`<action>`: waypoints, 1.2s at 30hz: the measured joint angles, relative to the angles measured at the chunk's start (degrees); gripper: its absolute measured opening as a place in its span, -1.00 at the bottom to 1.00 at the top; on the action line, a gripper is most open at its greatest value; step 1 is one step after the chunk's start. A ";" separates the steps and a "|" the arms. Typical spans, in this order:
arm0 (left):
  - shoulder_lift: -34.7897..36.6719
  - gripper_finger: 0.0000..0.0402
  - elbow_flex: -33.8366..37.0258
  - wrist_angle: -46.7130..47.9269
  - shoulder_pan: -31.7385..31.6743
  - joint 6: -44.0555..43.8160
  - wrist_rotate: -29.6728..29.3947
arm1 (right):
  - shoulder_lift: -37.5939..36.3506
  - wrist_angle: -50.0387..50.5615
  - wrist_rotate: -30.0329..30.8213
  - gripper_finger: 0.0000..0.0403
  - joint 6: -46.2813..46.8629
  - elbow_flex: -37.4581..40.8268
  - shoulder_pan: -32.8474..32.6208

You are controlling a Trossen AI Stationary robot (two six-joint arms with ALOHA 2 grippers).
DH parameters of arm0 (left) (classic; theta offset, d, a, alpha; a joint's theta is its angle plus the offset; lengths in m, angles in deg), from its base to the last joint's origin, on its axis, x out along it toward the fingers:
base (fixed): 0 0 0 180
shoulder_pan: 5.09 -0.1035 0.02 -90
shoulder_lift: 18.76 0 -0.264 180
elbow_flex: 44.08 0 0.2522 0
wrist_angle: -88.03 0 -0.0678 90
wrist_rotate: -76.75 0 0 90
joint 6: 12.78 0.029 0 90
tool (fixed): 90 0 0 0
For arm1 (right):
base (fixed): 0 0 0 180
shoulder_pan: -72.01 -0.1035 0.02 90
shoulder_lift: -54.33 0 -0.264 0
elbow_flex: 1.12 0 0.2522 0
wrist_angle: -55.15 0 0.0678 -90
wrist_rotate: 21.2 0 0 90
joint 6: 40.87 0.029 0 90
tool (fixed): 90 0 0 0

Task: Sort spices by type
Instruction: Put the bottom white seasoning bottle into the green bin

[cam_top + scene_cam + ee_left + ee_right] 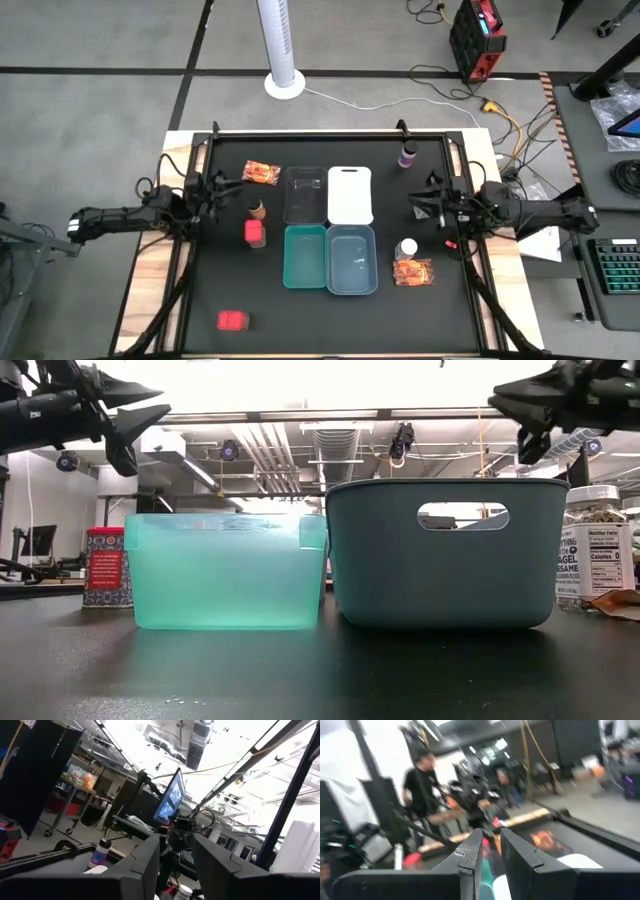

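My left gripper (222, 190) hangs open and empty above the table's left side, just left of a brown-capped bottle (257, 209). My right gripper (420, 200) hangs open and empty above the right side, between a purple bottle (407, 155) and a white-capped jar (406, 248). One orange-red packet (261, 172) lies far left, another (413, 272) beside the jar. One red box (255, 233) stands by the teal tray, another (232, 320) lies near the front left. Only one white-capped jar shows in the high view. The low view shows the jar (590, 550) and a red box (104, 567).
Four trays sit at the table's middle: clear (305, 195) and white (350, 195) behind, teal (305, 256) and grey-blue (351, 260) in front. Raised rails edge the black tabletop. A person stands in the room beyond the table (422, 780).
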 joint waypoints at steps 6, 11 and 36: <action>-2.53 -0.50 0.00 -0.51 0.12 -0.35 1.27 | 12.01 11.77 1.52 -0.71 1.46 -10.81 0.01; -6.83 -0.50 0.00 -5.13 1.58 -1.44 2.14 | 21.02 23.21 1.54 -0.71 3.47 -20.98 0.01; -31.98 -0.63 -30.25 31.85 5.86 21.51 -3.45 | 40.36 77.61 1.27 -0.71 -6.37 -51.91 -0.04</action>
